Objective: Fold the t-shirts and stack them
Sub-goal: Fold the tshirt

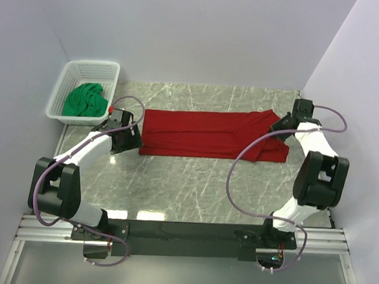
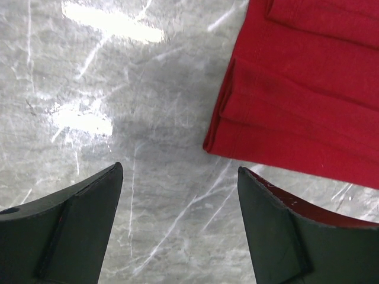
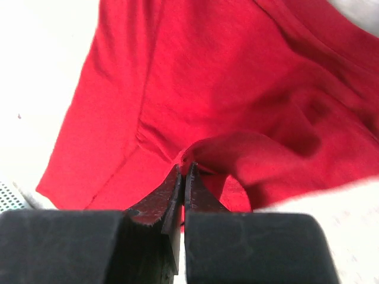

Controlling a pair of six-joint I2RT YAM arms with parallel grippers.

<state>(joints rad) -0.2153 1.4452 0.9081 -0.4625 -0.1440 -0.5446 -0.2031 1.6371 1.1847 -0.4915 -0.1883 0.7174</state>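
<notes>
Red t-shirt (image 1: 202, 135), basket (image 1: 92, 63) on marble table (image 1: 193, 187)

Two t-shirts: one red t-shirt (image 1: 209, 135), its corner just ahead of the right-hand finger of the left gripper (image 2: 180, 171) and a fold of it nipped between the closed fingers of the right gripper (image 3: 185, 168); one green t-shirt (image 1: 83, 99), well apart from both pairs of fingers. One white basket (image 1: 95, 63), holding the green one. Two grippers, two fingers each, four fingers in all. One marbled table (image 1: 194, 180).
</notes>
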